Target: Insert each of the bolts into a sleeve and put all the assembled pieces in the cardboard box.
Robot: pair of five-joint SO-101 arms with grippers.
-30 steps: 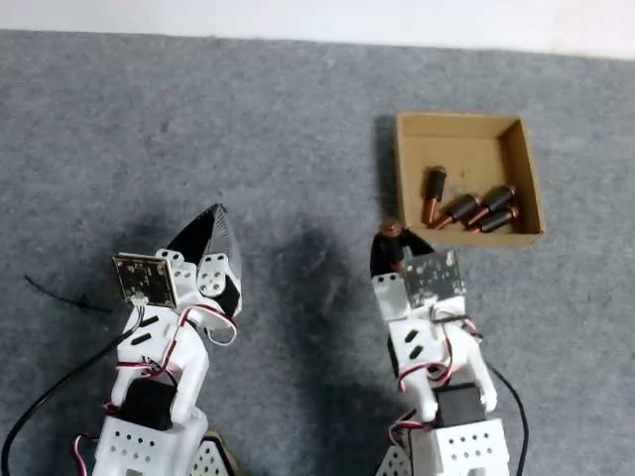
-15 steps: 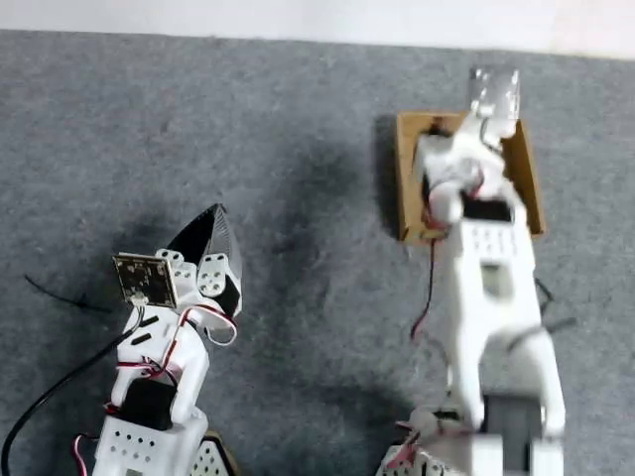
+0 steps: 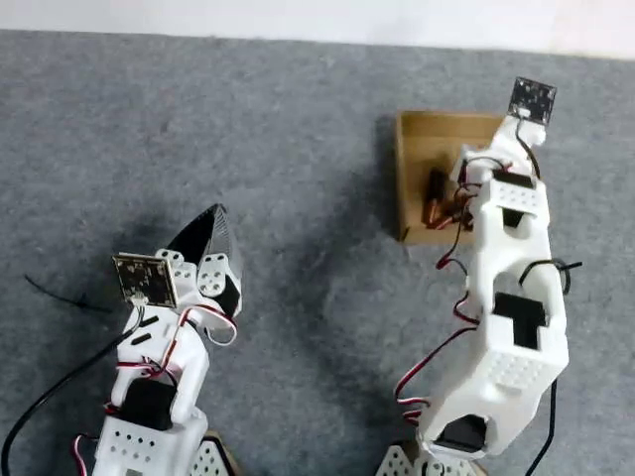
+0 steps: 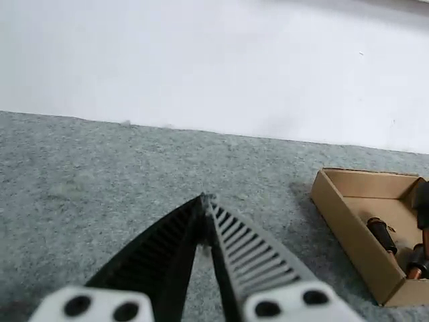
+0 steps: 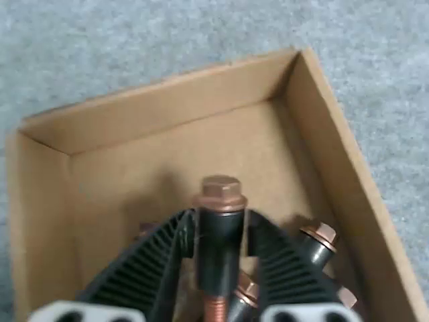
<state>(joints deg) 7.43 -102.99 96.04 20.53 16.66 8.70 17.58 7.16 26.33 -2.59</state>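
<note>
My right gripper (image 5: 219,231) hangs over the inside of the cardboard box (image 5: 167,157), opening around an assembled piece (image 5: 220,231): a copper bolt in a black sleeve, hex head pointing away from the wrist. Other assembled pieces (image 5: 315,245) lie on the box floor beside it. From above, the right arm (image 3: 506,258) stretches over the cardboard box (image 3: 412,134) and covers most of it; one assembled piece (image 3: 434,195) shows at its side. My left gripper (image 3: 215,223) hangs shut and empty above the carpet at the left, its tips (image 4: 204,200) together, with the box (image 4: 348,208) off to the side.
Grey carpet (image 3: 248,119) covers the table, with a white strip along the far edge. A thin black cable tie (image 3: 60,296) lies at the left near the left arm. Open carpet lies between the two arms.
The right arm has swung from the near edge of the cardboard box out over it, carrying the assembled piece, and now covers most of the box. The left arm has not moved.
</note>
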